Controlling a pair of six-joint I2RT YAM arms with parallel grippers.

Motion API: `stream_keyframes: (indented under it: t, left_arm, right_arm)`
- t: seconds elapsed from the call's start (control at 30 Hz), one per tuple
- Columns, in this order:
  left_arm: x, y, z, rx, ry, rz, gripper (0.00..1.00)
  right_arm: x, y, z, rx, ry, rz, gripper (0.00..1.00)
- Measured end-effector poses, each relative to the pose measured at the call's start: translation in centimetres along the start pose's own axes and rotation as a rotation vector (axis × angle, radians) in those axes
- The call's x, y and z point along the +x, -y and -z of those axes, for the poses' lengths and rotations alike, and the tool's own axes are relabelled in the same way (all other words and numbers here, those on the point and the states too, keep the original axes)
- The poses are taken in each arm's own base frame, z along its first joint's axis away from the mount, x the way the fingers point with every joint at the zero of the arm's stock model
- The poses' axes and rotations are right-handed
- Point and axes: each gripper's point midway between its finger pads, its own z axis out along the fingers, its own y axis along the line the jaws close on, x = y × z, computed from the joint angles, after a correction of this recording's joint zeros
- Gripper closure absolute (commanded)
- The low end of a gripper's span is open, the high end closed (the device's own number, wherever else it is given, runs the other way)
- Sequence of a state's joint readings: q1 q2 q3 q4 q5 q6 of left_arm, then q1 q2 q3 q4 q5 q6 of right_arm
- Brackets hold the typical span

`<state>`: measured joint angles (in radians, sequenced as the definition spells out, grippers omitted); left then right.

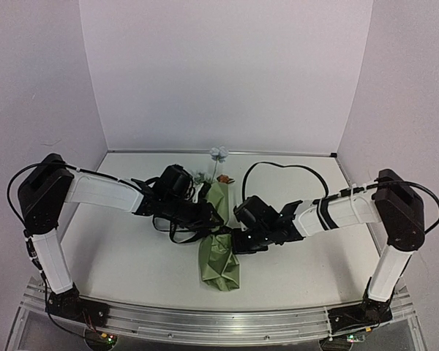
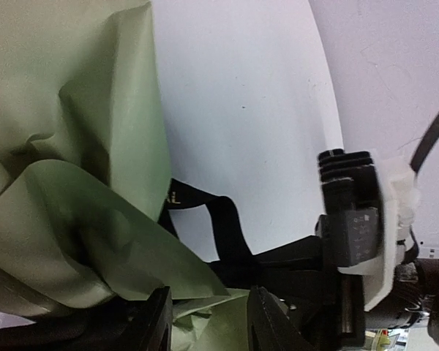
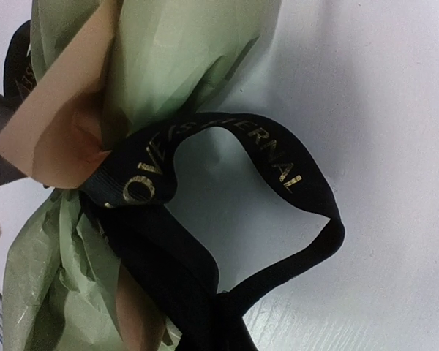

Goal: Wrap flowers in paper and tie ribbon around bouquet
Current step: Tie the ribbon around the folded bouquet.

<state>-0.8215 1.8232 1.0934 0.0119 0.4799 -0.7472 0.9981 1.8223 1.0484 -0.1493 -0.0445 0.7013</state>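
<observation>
Left pincer [image 2: 208,301] first: jaws part-way apart, a crumpled fold of the paper [image 2: 95,219] sitting between them, and whether they actually bite it I can't tell. Right pincer [image 1: 236,240] closed tight, the ribbon [image 3: 278,157] looping out and both strands running back into its grip, just beside the wrap. That ribbon is a flat black band with gold capitals, "LOVE" and "ETERNAL" readable. Paper is matte olive-green, creased, tan on its reverse. The bouquet [image 1: 219,256] lies mid-counter [image 1: 132,248] between the arms, pale flowers [image 1: 219,153] poking out at the far end
</observation>
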Motion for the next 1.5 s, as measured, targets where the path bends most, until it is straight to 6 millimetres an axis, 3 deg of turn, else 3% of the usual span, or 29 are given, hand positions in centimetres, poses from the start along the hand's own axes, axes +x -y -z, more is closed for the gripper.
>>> stream_keyframes:
  t: [0.3,1.07,1.23,1.33,1.5]
  left_arm:
    - [-0.1,-2.2,-1.8,-0.082,-0.049,0.031,0.64]
    - [-0.8,-5.3,-0.9,-0.133,-0.071,0.079,0.68]
    - [-0.8,-5.5,-0.8,-0.146,-0.078,0.075,0.57]
    - [-1.2,-5.3,0.0,-0.164,-0.06,0.078,0.54]
    - [-3.1,-3.8,4.5,-0.171,0.036,0.095,0.55]
  right_arm:
    - [0.7,0.9,0.5,0.017,-0.002,-0.002,1.0]
    - [0.5,1.7,1.7,0.039,0.033,0.022,1.0]
    - [0.7,1.9,1.6,0.048,0.028,0.023,1.0]
    - [0.8,2.0,1.6,0.051,0.025,0.023,1.0]
    - [1.5,1.9,1.8,0.064,0.001,0.031,1.0]
